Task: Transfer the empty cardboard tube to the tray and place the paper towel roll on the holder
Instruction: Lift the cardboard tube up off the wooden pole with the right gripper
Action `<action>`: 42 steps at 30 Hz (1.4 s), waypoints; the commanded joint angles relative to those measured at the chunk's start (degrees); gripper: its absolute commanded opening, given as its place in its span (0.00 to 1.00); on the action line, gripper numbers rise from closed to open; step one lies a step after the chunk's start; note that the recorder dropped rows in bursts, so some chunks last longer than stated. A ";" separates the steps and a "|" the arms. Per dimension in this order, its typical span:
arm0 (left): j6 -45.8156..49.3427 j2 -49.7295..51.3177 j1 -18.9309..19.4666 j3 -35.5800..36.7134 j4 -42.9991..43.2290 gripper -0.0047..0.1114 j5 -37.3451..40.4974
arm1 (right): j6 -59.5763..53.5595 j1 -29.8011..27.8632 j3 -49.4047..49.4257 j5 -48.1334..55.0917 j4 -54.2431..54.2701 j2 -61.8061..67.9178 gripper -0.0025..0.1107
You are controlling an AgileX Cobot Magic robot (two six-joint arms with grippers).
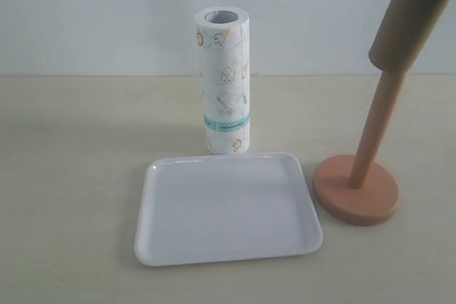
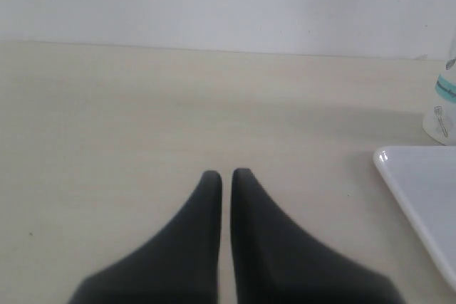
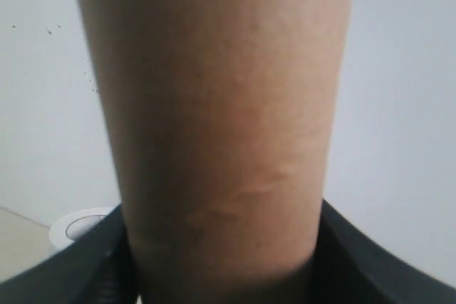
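Cardboard tube aslant over the holder, pinched by raised right gripper; left gripper pressed together.

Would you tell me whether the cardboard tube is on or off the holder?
Partly on, it seems: the cardboard tube is tilted and raised high, but its lower end hides the dowel top of the holder.

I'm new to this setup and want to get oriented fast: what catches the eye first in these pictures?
The brown cardboard tube hangs tilted at the upper right of the exterior view, clamped in the right gripper, its lower end around the dowel top of the wooden holder. The printed paper towel roll stands upright just behind the white tray in the middle of the table.
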 commanded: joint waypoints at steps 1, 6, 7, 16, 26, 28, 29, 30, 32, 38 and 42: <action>0.26 -0.15 0.08 0.19 -0.21 0.08 -0.03 | 3.19 -0.12 -2.78 0.48 -3.22 -0.65 0.12; 0.26 -0.15 0.08 0.19 -0.21 0.08 -0.03 | 5.39 -0.12 -5.37 1.92 -4.72 -0.65 0.12; 0.26 -0.15 0.08 0.19 -0.21 0.08 -0.03 | 5.96 -0.12 -5.95 2.50 -5.20 -0.65 0.12; 0.26 -0.15 0.08 0.19 -0.21 0.08 -0.03 | 16.55 -0.12 -11.00 3.95 -14.98 -0.65 0.12; 0.26 -0.15 0.08 0.19 -0.21 0.08 -0.03 | 34.66 -0.12 -16.54 11.54 -35.10 -3.58 0.12; 0.26 -0.15 0.08 0.19 -0.21 0.08 -0.03 | 36.71 -0.12 -16.54 11.54 -35.63 -5.17 0.12; 0.26 -0.15 0.08 0.19 -0.21 0.08 -0.03 | 37.35 -0.12 -16.54 11.43 -35.77 -5.89 0.12; 0.26 -0.15 0.08 0.19 -0.21 0.08 -0.03 | 37.76 -0.12 -16.63 11.16 -35.90 -6.51 0.12; 0.26 -0.15 0.08 0.19 -0.21 0.08 -0.03 | 38.73 -0.12 -16.93 9.77 -35.90 -7.42 0.11; 0.26 -0.15 0.08 0.19 -0.21 0.08 -0.03 | 41.52 -0.12 -19.82 2.27 -36.39 -8.59 0.02; 0.26 -0.15 0.08 0.19 -0.21 0.08 -0.03 | 43.37 -0.12 -21.04 -4.79 -36.76 -8.59 0.02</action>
